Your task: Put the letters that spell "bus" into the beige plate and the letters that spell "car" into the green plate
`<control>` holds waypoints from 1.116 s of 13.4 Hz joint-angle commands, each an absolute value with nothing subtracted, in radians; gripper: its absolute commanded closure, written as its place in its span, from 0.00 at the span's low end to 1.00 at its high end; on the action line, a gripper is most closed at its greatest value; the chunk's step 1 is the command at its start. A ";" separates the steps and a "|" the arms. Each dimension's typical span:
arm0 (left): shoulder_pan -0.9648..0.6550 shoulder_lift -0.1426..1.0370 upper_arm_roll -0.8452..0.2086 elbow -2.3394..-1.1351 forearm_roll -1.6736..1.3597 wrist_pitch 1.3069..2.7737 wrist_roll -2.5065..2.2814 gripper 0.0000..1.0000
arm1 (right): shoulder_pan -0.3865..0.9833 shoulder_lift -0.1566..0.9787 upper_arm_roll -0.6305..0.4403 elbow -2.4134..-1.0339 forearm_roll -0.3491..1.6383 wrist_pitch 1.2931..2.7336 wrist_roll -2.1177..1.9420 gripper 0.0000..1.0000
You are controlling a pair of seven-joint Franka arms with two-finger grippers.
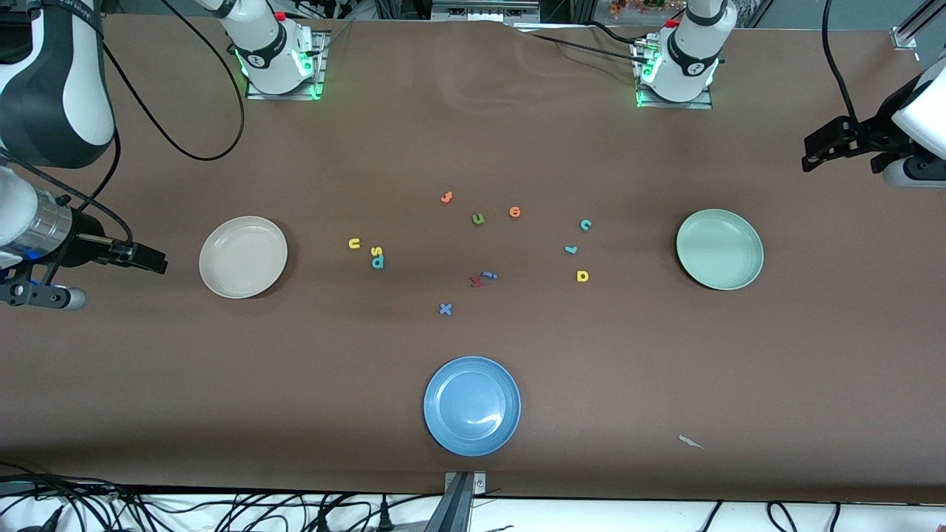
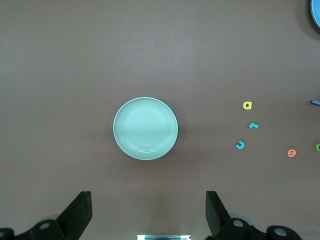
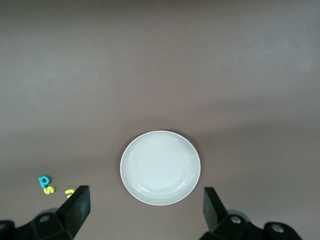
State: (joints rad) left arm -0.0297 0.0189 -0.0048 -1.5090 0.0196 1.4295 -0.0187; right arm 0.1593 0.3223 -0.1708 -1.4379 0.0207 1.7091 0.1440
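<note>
The beige plate [image 1: 242, 256] [image 3: 160, 167] lies toward the right arm's end of the table, the green plate [image 1: 719, 249] [image 2: 145, 128] toward the left arm's end. Beside the beige plate lie a yellow "u" [image 1: 354, 243] [image 3: 70, 191], a yellow-green "s" [image 1: 377, 250] [image 3: 48, 189] and a teal "b" [image 1: 378, 261] [image 3: 44, 180]. Near the green plate lie a teal "c" [image 1: 585, 224] [image 2: 240, 145], a teal "r" [image 1: 570, 250] [image 2: 253, 125] and a yellow "a" [image 1: 582, 275] [image 2: 247, 105]. My right gripper [image 1: 155, 260] [image 3: 146, 210] hangs open and empty over the table's end by the beige plate. My left gripper [image 1: 813, 151] [image 2: 148, 210] hangs open and empty by the green plate.
A blue plate [image 1: 471, 405] sits nearest the front camera. Mid-table lie two orange letters [image 1: 446, 196] [image 1: 514, 212], an olive "u" [image 1: 477, 218], a red letter [image 1: 475, 281], a blue "i" [image 1: 489, 275] and a blue "x" [image 1: 445, 309]. A paper scrap [image 1: 691, 442] lies near the front edge.
</note>
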 commanded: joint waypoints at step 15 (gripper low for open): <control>-0.034 0.029 -0.011 -1.477 -0.011 1.407 -0.018 0.00 | 0.485 0.504 -0.156 -1.489 0.057 1.793 0.411 0.01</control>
